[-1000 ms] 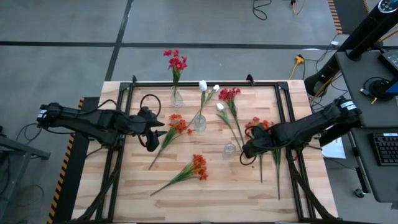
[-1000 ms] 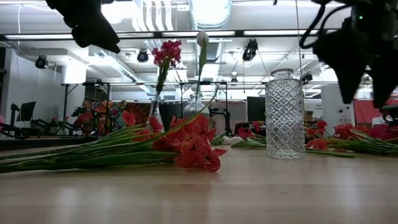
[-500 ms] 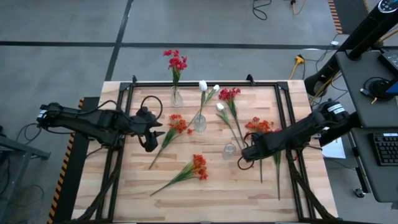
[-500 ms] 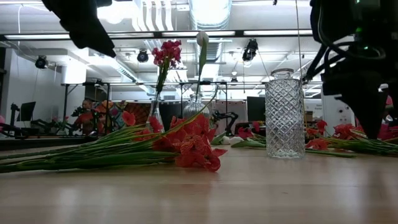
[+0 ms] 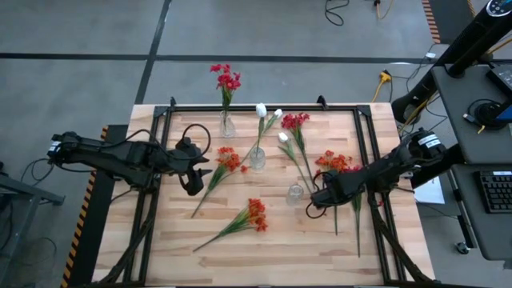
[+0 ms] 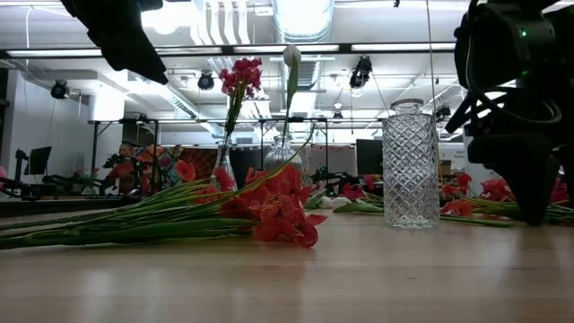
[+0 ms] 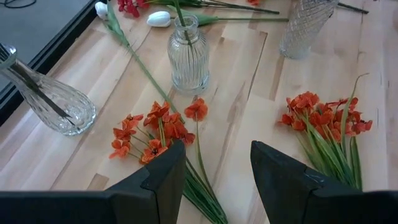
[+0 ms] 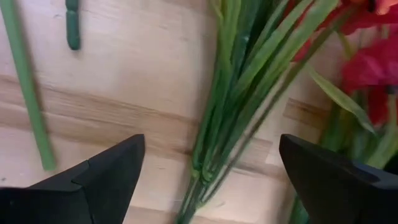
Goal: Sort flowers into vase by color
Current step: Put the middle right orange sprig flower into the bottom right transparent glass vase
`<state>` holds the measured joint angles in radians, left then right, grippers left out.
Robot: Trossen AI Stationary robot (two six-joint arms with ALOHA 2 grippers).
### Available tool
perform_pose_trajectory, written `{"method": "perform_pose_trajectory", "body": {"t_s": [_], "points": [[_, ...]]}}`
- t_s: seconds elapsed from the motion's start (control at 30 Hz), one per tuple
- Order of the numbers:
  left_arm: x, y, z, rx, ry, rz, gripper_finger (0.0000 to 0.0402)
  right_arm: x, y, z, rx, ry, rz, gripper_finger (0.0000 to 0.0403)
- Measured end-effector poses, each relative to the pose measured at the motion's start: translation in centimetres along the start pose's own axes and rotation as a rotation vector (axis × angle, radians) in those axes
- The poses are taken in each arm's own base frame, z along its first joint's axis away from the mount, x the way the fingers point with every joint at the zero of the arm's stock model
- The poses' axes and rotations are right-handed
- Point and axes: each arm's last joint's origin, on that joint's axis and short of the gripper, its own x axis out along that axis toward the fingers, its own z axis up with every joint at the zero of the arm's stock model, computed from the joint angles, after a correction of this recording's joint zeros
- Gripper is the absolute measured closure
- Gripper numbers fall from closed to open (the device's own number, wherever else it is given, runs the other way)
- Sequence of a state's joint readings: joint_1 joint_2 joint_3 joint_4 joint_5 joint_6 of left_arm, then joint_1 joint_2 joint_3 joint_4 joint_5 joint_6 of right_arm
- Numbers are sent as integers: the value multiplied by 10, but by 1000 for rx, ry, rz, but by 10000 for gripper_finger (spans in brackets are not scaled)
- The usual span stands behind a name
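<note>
While the high view only places the right gripper over orange-red flowers beside the empty vase, its wrist view shows us wide-spread, empty fingers straddling green stalks; left gripper hovers part-open, empty.

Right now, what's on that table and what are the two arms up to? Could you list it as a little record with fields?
Vases: three clear glass ones
Back vase: holds crimson-red flowers
Middle vase: holds a white bud stem
Front vase: empty
Loose on table: orange-red bunch near the left arm; orange-red bunch at the front; red stem; white bud; bunch at right
Left gripper: partly open, holding nothing, above the orange-red bunch
Right gripper: open wide, low over the right bunch's green stalks
</note>
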<state>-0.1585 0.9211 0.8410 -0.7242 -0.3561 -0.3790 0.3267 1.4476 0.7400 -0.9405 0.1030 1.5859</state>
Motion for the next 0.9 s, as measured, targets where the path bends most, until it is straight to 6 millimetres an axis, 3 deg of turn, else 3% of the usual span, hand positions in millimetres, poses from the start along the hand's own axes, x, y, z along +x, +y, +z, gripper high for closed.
{"method": "perform_pose_trajectory", "body": {"t_s": [0.13, 0.27, 0.57, 0.77, 0.9], "points": [[0, 0, 0, 0, 0, 1, 237, 5, -1, 0, 2, -2, 23, 40], [1, 0, 0, -10, 3, 2, 237, 5, 0, 0, 5, -2, 35, 72], [13, -8, 2, -46, -63, -29, 237, 4, 2, 0, 7, -2, 58, 223], [22, -8, -8, -36, -43, -25, 237, 5, 1, 0, 4, -2, 45, 331], [26, -10, -13, -40, -48, -35, 237, 4, -1, 0, -18, -1, 36, 382]]}}
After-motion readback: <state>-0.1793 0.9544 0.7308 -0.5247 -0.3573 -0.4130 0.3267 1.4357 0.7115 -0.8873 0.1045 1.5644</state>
